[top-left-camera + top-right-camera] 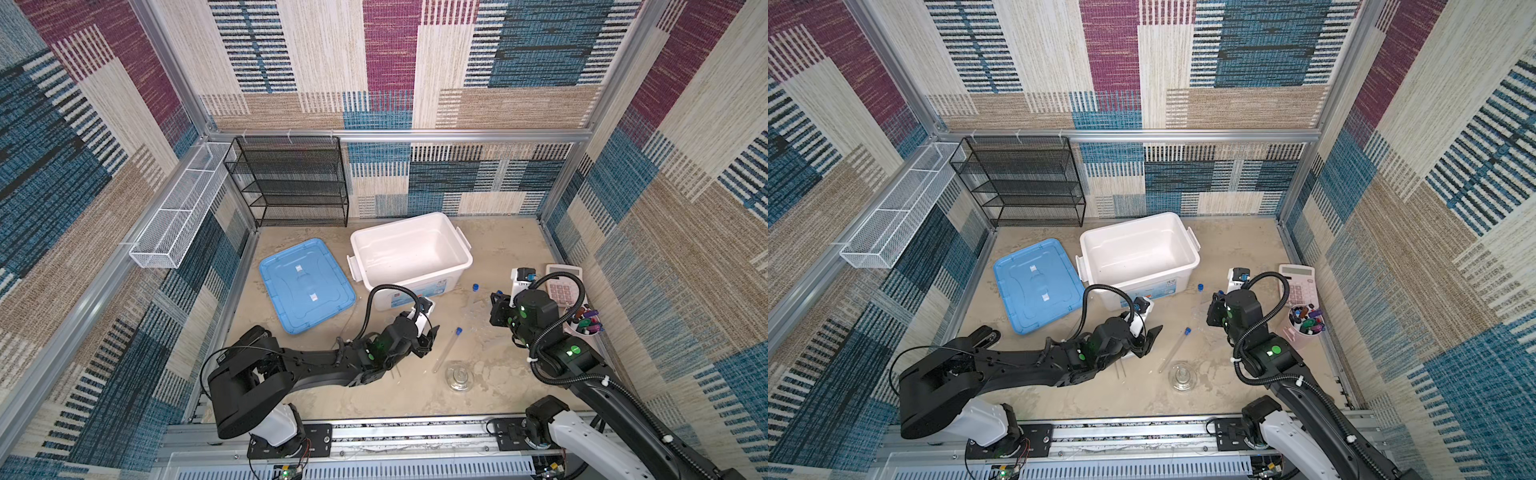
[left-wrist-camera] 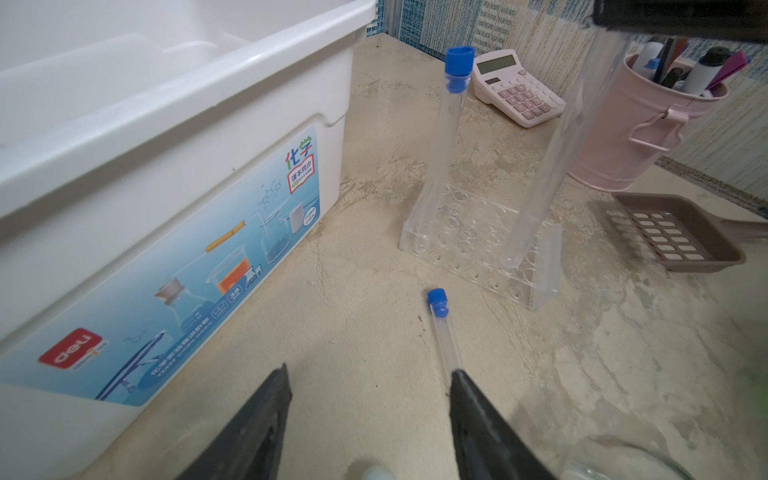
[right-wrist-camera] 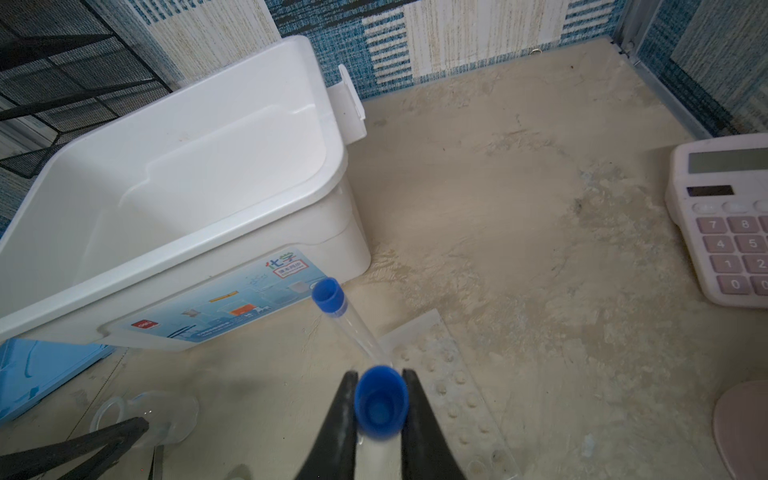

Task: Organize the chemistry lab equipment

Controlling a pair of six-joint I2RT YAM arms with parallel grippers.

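The lying tube (image 2: 444, 332) is flat on the table (image 2: 602, 374), between our two arms. Its blue cap points away from our left gripper (image 2: 370, 370), toward the clear tray (image 2: 547, 266). Its clear end is hidden behind the tip of one finger (image 2: 478, 415). So the tube runs the same way the jaws point, but it is off to one side, not in the gap. The left jaws are wide apart and hold nothing. We think they must slide sideways until the tube sits in the middle, then go down. Our left arm is much nearer. Our right gripper (image 3: 380, 372) is busy. Its jaws are squeezed on the held tube (image 2: 552, 158), which hangs with its round end above the tray, near the standing tube (image 2: 442, 158).
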